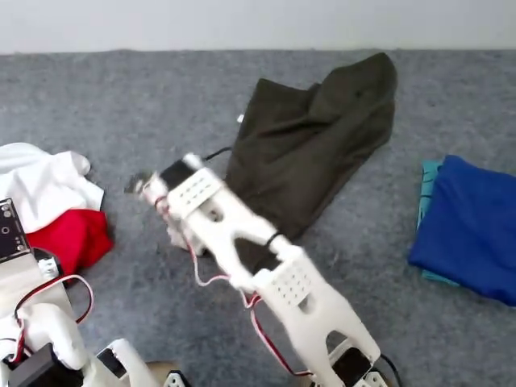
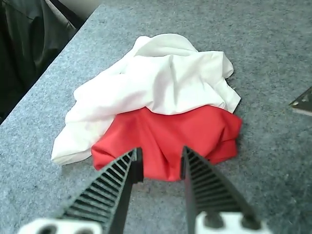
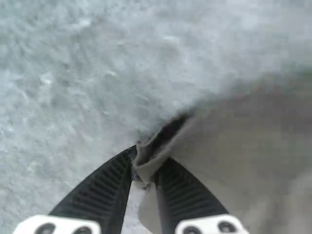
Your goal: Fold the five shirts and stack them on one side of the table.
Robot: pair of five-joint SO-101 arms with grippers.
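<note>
A dark olive shirt (image 1: 314,137) lies spread in the middle of the table. A white shirt (image 1: 36,181) lies crumpled at the left, partly over a red shirt (image 1: 76,238). At the right, a folded blue shirt (image 1: 472,226) rests on a teal one (image 1: 427,189). My left gripper (image 2: 160,156) stands open high above the near edge of the red shirt (image 2: 165,136), with the white shirt (image 2: 156,78) beyond. My right gripper (image 3: 146,163) is shut on the olive shirt's edge (image 3: 151,156) at the grey table. The right gripper (image 1: 139,185) sits at the left edge of the olive shirt.
The grey felt table (image 1: 121,105) has bare room at the back left and between the olive and blue shirts. The right arm (image 1: 266,258) stretches across the table's front middle. A small pale bit of its gripper shows under it. The left arm's base (image 1: 32,322) sits at the front left.
</note>
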